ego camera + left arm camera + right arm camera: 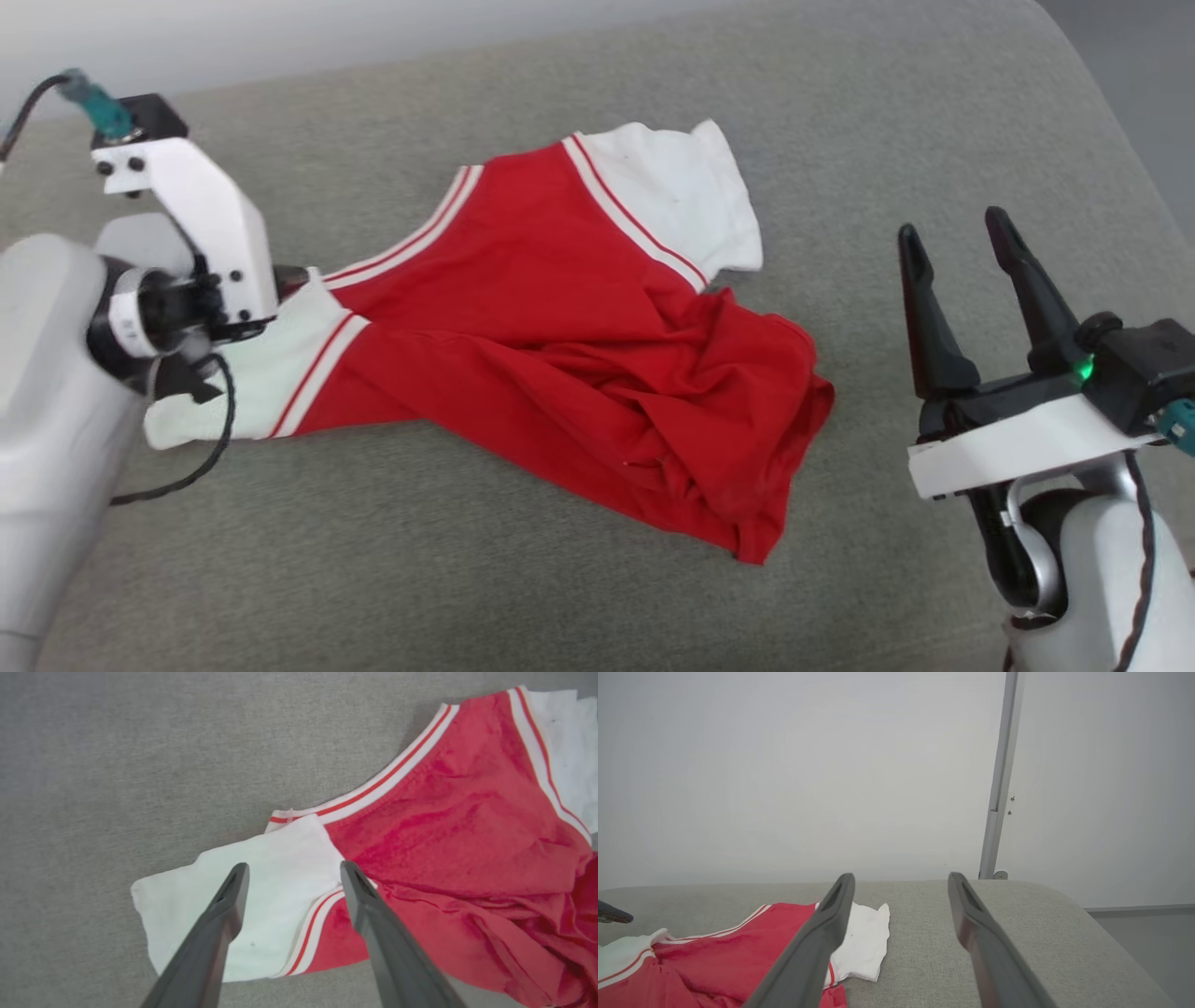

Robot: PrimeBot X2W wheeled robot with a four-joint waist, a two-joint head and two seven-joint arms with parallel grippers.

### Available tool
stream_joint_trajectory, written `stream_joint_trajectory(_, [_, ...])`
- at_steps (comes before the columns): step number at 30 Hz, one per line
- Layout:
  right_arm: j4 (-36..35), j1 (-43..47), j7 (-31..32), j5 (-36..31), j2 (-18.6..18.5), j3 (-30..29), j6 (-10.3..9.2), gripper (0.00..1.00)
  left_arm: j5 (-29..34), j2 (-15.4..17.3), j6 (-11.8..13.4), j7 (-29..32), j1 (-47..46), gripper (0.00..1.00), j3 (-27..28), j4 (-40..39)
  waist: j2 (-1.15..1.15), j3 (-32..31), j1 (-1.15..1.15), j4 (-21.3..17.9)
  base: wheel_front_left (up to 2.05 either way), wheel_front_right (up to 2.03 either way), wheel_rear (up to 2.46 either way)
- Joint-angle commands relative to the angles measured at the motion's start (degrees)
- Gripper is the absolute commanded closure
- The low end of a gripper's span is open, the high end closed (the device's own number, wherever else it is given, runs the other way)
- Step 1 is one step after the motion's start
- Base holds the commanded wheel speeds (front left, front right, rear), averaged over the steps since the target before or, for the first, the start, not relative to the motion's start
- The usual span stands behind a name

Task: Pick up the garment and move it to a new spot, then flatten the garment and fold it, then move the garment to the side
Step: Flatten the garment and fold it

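Grey fabric surface [560, 616] runs across the whole head view, rounded corner at far right. White wall [784, 765] stands behind it, with a pale upright post [999, 779] at the far right corner.

The garment [560, 308] lies on the surface around the middle, not flat. Its red body is bunched and wrinkled toward the near right, ending in a crumpled point. The neck edge faces far left, with red-white striped trim [411, 243] running along it. One white sleeve [672, 196] lies spread out on the far side, right of centre. The other white sleeve [271, 373] sits at near left, right beside my left wrist.

My left arm [56, 401] comes in from the left edge, with a black cable [201, 467] looping under it. My left gripper [294, 867] points down at that near-left sleeve, jaws wide apart, nothing between them. One fingertip is over the white cloth and the other over the striped armhole seam. The tips are above the fabric, not touching it.

My right gripper [954, 229] is at the right, well apart from the garment, above bare surface. Its jaws are wide, holding nothing, fingers pointing toward the far side. A green light [1083, 367] glows on its base.
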Motion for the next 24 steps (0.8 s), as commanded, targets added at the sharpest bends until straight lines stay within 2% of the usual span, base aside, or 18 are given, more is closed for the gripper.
stream_joint_trajectory(1, [0.4,-0.7,-0.5,0.5,0.3,0.4,-0.04,0.0,0.8,-0.5,0.6,0.4,-1.2,0.0,-0.3,0.3,0.0,1.1,0.0,-1.2,0.0,0.0,0.0])
stream_joint_trajectory(6, [1.4,-1.6,-1.5,0.9,0.6,1.3,-0.04,0.0,1.6,-2.2,1.1,1.9,-2.6,0.0,-2.1,1.1,0.0,2.4,0.0,-2.8,0.0,0.0,0.0])
stream_joint_trajectory(16, [2.7,-2.4,-2.5,1.2,1.3,1.6,-0.03,0.0,6.0,-0.7,1.7,2.5,-3.9,0.0,-5.9,4.8,0.0,4.0,0.0,-3.9,0.0,0.0,0.0])
stream_joint_trajectory(21, [3.2,-3.1,-2.8,1.2,1.5,1.8,-0.04,0.0,6.7,-1.3,0.9,1.0,-4.5,0.0,-6.2,7.6,0.0,4.8,0.0,-3.7,0.0,0.0,0.0])
stream_joint_trajectory(22, [3.3,-3.2,-2.9,1.3,1.5,1.9,-0.04,0.0,6.7,-1.4,0.8,0.9,-4.7,0.17,-6.4,8.3,0.0,4.9,0.0,-3.7,0.0,0.0,0.0])
stream_joint_trajectory(23, [3.3,-3.2,-3.0,1.2,1.5,1.9,-0.04,0.0,6.8,-1.4,0.6,1.1,-4.8,0.64,-6.6,8.7,0.0,4.9,0.0,-3.6,0.0,0.0,0.0])
stream_joint_trajectory(24, [3.4,-3.3,-3.0,1.2,1.6,1.9,-0.04,0.0,7.0,-1.4,0.3,0.9,-5.0,1.0,-6.7,9.1,0.0,5.0,0.0,-3.5,0.0,0.0,0.0])
